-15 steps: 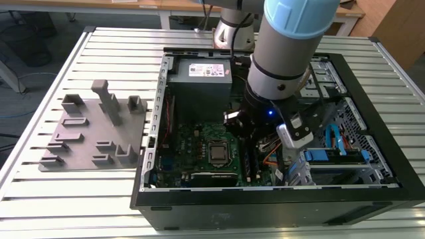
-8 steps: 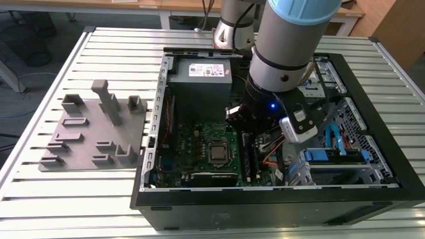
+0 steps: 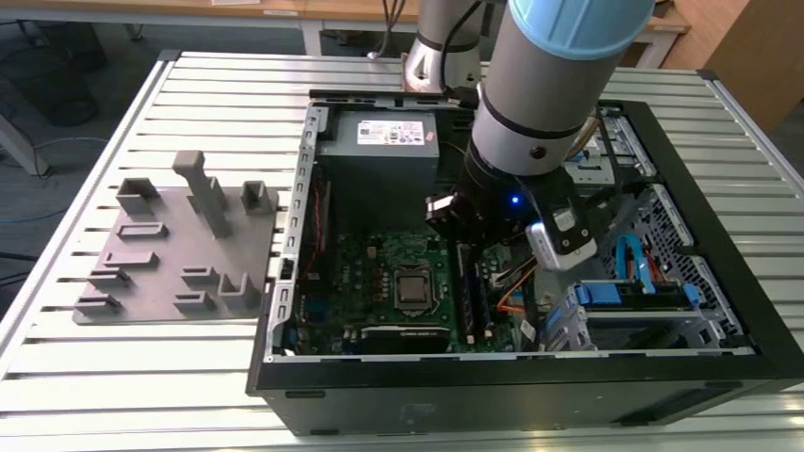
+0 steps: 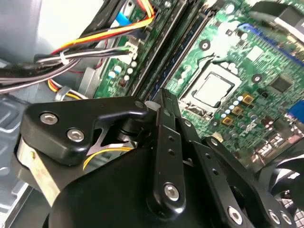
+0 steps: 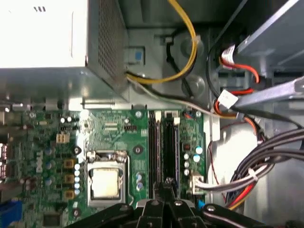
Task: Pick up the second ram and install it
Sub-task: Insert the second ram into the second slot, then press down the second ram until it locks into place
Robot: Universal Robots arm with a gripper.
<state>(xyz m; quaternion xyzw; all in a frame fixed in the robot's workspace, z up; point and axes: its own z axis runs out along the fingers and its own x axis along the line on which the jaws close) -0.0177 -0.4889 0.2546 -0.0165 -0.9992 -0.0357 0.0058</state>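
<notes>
Around: grey holder tray (image 3: 176, 250) near the worktop's edge, beside the open computer case (image 3: 503, 377); cables (image 5: 266, 156) crowd the slots.
Pincer (image 5: 166, 186): pressed together, pinching the memory stick (image 5: 169, 152) (upright in its motherboard slot).

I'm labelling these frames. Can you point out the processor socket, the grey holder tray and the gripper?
processor socket (image 5: 105, 183): first wrist view, on its silver centre plate.
grey holder tray (image 3: 151, 268): exterior view, on its flat base.
gripper (image 5: 166, 187): first wrist view, at the fingertips over the memory slots.
</notes>
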